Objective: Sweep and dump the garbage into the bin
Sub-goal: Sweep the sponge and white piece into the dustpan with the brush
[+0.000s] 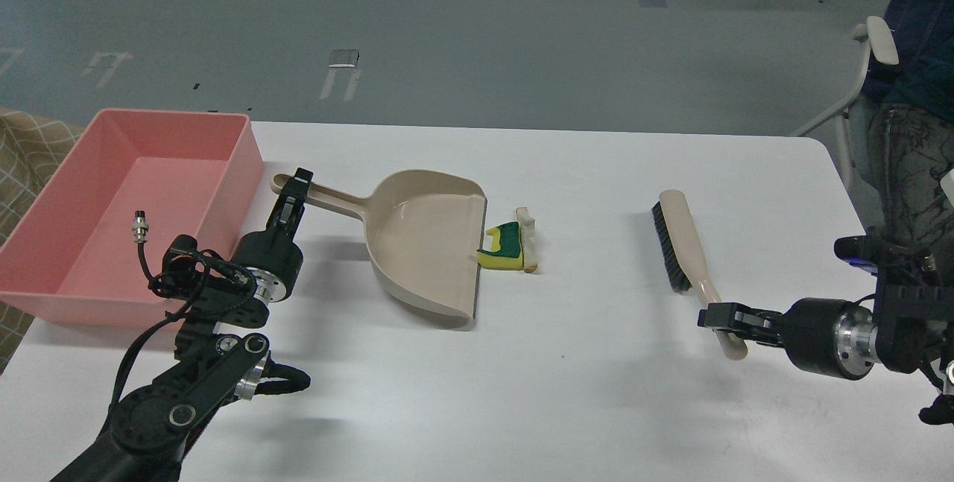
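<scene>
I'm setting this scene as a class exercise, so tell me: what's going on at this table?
A two-armed robot is set up to sweep. Its left gripper is at the handle of the beige dustpan, and its right gripper is at the handle end of the brush; jaws look closed on both. The garbage, a sponge piece and a bread-like slice, lies on the white table at the dustpan's mouth. The pink bin waits at left, nothing inside.
</scene>
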You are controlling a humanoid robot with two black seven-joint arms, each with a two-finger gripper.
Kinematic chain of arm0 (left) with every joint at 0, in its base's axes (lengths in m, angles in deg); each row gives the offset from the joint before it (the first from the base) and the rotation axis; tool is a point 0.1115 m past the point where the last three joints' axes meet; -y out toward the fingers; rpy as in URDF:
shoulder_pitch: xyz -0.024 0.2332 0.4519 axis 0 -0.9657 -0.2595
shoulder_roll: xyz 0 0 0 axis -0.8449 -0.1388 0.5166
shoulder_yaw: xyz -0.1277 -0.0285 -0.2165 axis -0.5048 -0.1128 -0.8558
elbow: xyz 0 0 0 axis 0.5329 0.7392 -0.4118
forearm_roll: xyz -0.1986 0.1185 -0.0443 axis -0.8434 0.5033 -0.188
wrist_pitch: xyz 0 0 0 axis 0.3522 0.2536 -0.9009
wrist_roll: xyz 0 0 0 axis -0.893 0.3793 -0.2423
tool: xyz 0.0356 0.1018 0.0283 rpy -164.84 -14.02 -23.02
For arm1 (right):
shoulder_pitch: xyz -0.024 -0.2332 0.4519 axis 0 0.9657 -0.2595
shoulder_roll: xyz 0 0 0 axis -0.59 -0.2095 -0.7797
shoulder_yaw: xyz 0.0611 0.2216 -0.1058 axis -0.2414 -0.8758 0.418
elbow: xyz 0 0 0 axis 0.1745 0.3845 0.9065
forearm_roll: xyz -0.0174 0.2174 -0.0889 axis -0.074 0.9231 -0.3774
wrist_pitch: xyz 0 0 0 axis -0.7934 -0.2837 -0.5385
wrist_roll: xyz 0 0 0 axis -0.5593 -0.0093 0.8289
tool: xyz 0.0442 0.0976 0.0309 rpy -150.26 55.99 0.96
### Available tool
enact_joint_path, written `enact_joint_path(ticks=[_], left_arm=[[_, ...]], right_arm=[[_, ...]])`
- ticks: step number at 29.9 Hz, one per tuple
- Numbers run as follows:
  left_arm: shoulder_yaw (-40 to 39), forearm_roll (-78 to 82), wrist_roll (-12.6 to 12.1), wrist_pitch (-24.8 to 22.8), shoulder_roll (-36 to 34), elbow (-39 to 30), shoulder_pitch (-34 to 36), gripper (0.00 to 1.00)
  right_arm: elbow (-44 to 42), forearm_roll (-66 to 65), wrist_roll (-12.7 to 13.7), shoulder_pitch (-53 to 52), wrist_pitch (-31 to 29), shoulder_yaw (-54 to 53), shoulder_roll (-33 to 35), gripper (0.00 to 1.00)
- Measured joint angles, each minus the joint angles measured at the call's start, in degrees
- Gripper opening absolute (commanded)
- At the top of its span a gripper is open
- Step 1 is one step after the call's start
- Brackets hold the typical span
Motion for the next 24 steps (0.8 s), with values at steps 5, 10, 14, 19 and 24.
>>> enact_joint_path(ticks=[5, 10, 14, 19, 24], left_arm=[[0.0, 0.05, 0.29, -0.03, -0.16, 0.0, -0.27, 0.0], [0.0, 0.08, 0.42, -0.03, -0.23, 0.0, -0.46, 0.0], [0.0, 0.09, 0.63, -0.02, -0.29, 0.0, -0.48, 0.0], [0.0, 0.09, 0.69, 0.02, -0.33, 0.0, -0.48, 0.0], [0.0, 0.09, 0.69, 0.03, -0.37, -0.07, -0.48, 0.0]], right_arm=[[0.5, 0.04, 0.0, -0.5, -0.39, -0.26, -0.7, 0.0], [0.68, 0.04, 0.0, -0.67, -0.42, -0.26, -4.23, 0.0], [0.67, 0.04, 0.0, -1.74, -0.79, -0.26, -7.61, 0.0], [0.34, 0.06, 0.0, -3.0, -1.52, 0.01, -12.04, 0.0], [-0.31, 0.28, 0.0, -3.82, -2.77, 0.04, -15.94, 0.0]])
